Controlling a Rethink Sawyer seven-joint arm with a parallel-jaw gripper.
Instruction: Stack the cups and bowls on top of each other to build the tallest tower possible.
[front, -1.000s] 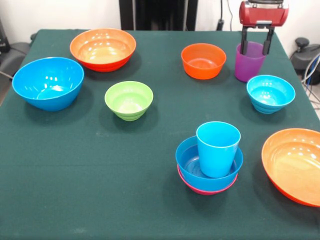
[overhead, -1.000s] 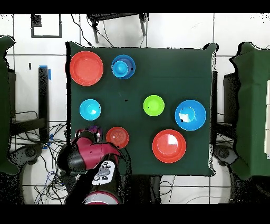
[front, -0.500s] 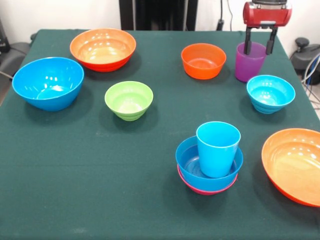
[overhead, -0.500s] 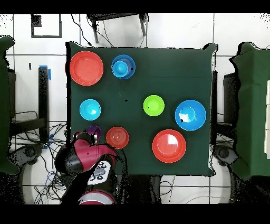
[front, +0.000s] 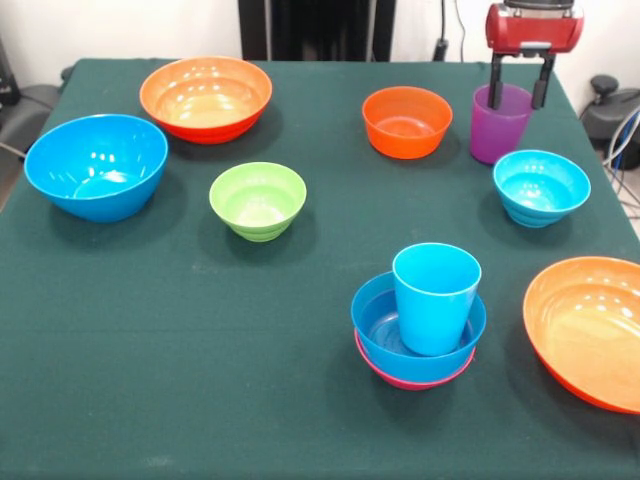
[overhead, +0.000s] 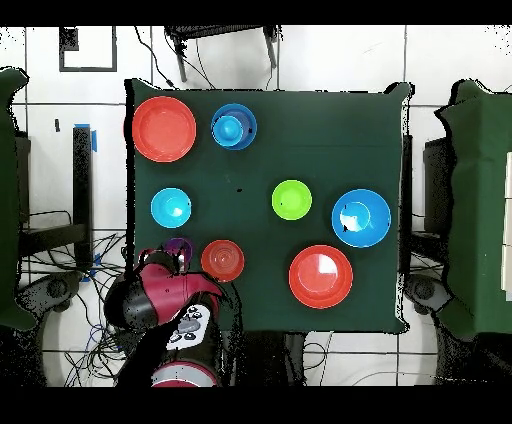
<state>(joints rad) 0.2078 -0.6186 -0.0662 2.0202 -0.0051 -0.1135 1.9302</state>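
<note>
**Purple cup, far side of table, end effector above**

Purple cup (front: 497, 124): upright, long axis vertical, mouth up; translucent, smooth. Stands beside small orange bowl (front: 407, 121) on green table (front: 180, 330). End effector (front: 519, 95): spread wide, fingers straddling the rim. Tower (front: 420, 318): light blue cup upright in blue bowl on pink bowl.

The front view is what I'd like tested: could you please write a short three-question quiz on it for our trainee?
1. True or false: the light blue plastic cup stands inside a blue plastic bowl.
2. Which item do the black fingers of the red gripper straddle: A) small orange bowl, B) translucent purple plastic cup, C) green bowl?
3. What colour is the bowl at the tower's base?

Key: 1 true; 2 B; 3 pink.
</note>
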